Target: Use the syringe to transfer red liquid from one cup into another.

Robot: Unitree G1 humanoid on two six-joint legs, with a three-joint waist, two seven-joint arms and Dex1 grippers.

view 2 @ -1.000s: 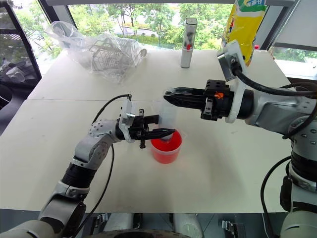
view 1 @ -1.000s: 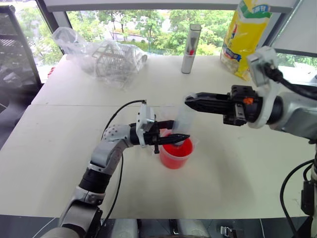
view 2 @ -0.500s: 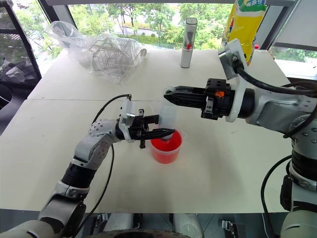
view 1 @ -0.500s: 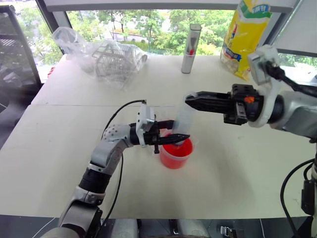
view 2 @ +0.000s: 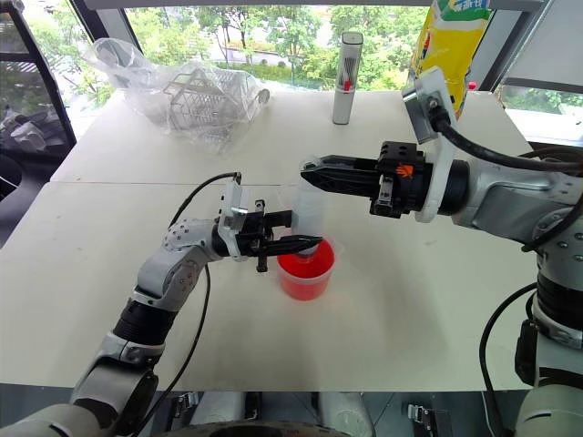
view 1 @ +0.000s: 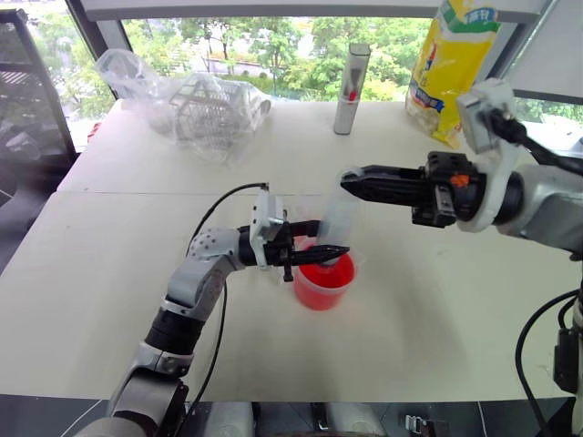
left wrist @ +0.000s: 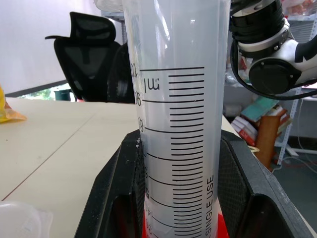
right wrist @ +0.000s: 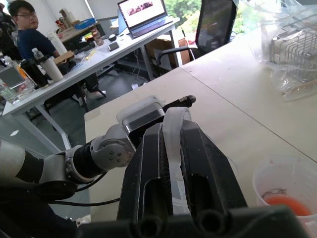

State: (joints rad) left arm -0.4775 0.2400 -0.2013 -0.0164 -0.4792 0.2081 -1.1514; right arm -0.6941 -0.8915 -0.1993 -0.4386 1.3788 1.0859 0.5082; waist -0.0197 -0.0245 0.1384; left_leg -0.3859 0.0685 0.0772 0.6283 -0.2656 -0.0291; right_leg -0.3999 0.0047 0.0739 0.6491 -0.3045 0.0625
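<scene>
A big cream table (view 1: 437,300) runs up to a window with green trees behind it. At the far edge stand a tall yellow bag (view 1: 453,66) with writing too small to read, a crumpled clear plastic bag (view 1: 187,105) wrapped round a wire rack, and a grey metal cylinder (view 1: 350,88) with a red mark on its side.

Near the middle of the table the beaker (view 1: 322,280) holds red liquid (view 2: 304,270). The syringe (view 1: 339,215) stands upright over it, its lower end down in the beaker. The left gripper (view 1: 319,250) is clamped on the syringe's lower barrel just above the beaker's rim, and the right gripper (view 1: 351,182) is closed on the thin clear rim at the top.

In the left wrist view the barrel carries black graduation lines with "ml" beside them and "SINGLE USE" printed along its length; the numbers curve out of sight. In the right wrist view a smaller cup (right wrist: 285,191) with a little red at the bottom stands near the grippers, and beyond the table are a black office chair (right wrist: 215,25), desks with an open laptop (right wrist: 143,11) and a seated person (right wrist: 29,37)
</scene>
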